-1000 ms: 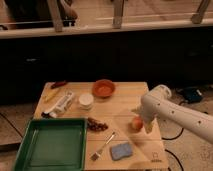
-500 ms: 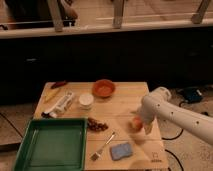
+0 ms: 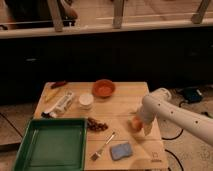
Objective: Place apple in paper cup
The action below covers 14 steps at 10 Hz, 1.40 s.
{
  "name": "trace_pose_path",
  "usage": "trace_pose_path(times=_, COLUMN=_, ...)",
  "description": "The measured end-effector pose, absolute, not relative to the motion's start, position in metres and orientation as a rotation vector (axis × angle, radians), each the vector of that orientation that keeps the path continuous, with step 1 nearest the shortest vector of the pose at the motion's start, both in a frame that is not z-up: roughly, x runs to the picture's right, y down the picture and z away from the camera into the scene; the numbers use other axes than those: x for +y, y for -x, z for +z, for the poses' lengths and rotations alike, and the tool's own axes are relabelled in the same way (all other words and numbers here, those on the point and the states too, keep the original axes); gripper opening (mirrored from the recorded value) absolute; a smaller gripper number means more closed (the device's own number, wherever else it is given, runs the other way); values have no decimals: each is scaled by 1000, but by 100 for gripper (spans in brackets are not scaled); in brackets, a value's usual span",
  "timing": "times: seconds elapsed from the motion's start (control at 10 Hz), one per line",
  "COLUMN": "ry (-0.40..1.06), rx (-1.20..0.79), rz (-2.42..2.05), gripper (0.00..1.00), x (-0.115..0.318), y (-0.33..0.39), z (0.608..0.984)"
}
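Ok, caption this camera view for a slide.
Open gripper at the small round reddish-orange apple on the wooden table; small white paper cup stands apart.

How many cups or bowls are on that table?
2: the paper cup left of centre, the bowl behind it to the right. The gripper is beside the apple.

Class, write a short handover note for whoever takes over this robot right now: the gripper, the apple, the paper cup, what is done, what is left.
Gripper: open, low over the right side of the table, right beside the apple; holding nothing.
Apple: lying on the table by the gripper.
Paper cup: upright, left of the orange bowl, well apart from the apple; looks empty.
Done: gripper is at the apple.
Left: grasp the apple, carry it left to the cup, let it go inside.
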<state>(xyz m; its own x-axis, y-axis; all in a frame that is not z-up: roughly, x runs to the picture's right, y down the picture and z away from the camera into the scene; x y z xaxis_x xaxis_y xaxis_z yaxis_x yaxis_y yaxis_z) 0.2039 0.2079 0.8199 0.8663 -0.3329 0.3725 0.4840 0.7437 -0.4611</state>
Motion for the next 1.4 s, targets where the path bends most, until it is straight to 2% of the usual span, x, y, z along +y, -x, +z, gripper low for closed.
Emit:
trace_pose_path(times=0.7, ry=602, rx=-318, rz=-447, gripper=80, x=215, y=-200, z=827)
trace_pose_path(times=0.9, ry=608, rx=-325, rz=-447, gripper=75, x=216, y=-199, z=827)
trace_pose_path(times=1.3, ry=614, rx=-349, rz=-448, gripper=73, x=218, y=-200, z=827)
trace_pose_path(times=1.4, ry=614, rx=-356, rz=-453, gripper=67, x=220, y=-201, z=828)
